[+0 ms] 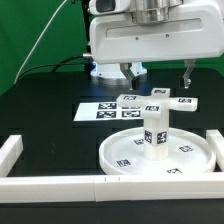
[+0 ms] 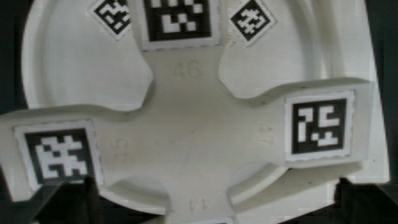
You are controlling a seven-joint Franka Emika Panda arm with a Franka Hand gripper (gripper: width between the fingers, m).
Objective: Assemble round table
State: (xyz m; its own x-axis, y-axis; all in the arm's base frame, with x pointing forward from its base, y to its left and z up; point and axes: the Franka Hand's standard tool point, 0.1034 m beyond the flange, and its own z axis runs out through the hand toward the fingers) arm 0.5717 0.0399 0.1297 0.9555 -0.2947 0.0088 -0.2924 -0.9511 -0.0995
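Observation:
The large round rimmed disc (image 1: 185,160) lies flat on the black table. The short thick leg (image 1: 155,138) stands upright at its middle, tag facing the camera. The cross-shaped foot (image 1: 156,104) sits on top of the leg, with tags on its arms. My gripper (image 1: 160,75) hangs open just above the foot, one finger on each side, holding nothing. In the wrist view the foot (image 2: 205,105) fills the frame with the disc (image 2: 80,70) under it. My gripper (image 2: 214,205) shows as dark fingers (image 2: 61,200) at both edges, apart from the foot.
The marker board (image 1: 98,111) lies behind the disc toward the exterior view's left. White border bars run along the front (image 1: 50,186) and at the exterior view's left (image 1: 9,155) and right (image 1: 214,134). A green backdrop stands behind.

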